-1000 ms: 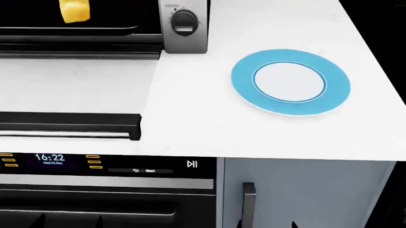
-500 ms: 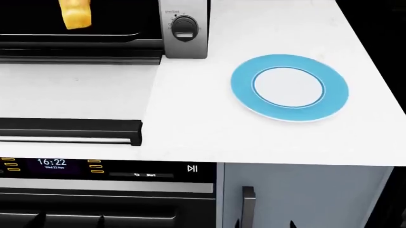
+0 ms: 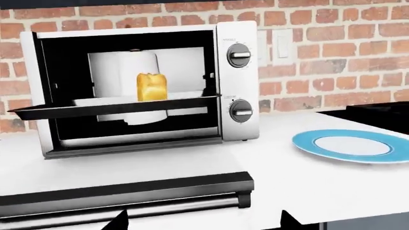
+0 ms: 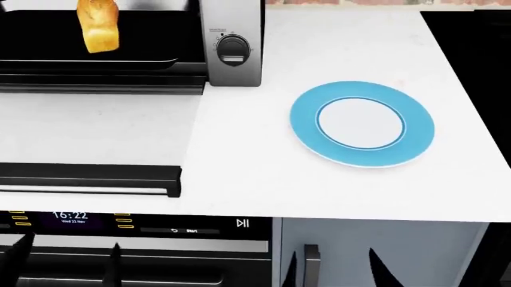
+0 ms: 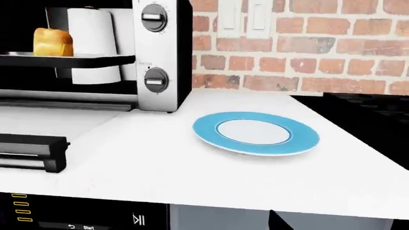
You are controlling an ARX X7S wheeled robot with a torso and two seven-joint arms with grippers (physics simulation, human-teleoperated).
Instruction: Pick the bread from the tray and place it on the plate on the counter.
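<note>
Brick-backed white speckled tabletop (image 4: pixel 239 173): small golden-yellow loaf (image 4: pixel 99 26) stands on the glossy black oven tray (image 4: pixel 152 63) at eleven o'clock; blue-rimmed round plate (image 4: pixel 363 123) at two, bare. I'm on approach; end effector states I cannot tell. Next: reach for the loaf.

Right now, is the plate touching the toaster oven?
Apart. In the head view a wide strip of bare counter separates the plate from the toaster oven; the right wrist view shows the same gap.

One bread loaf (image 3: pixel 151 86), one black tray (image 3: pixel 115 108), one blue-rimmed plate (image 4: pixel 363 124), one toaster oven (image 3: pixel 238 81) with two knobs (image 3: pixel 239 54), one white counter (image 4: pixel 264 173)
</note>
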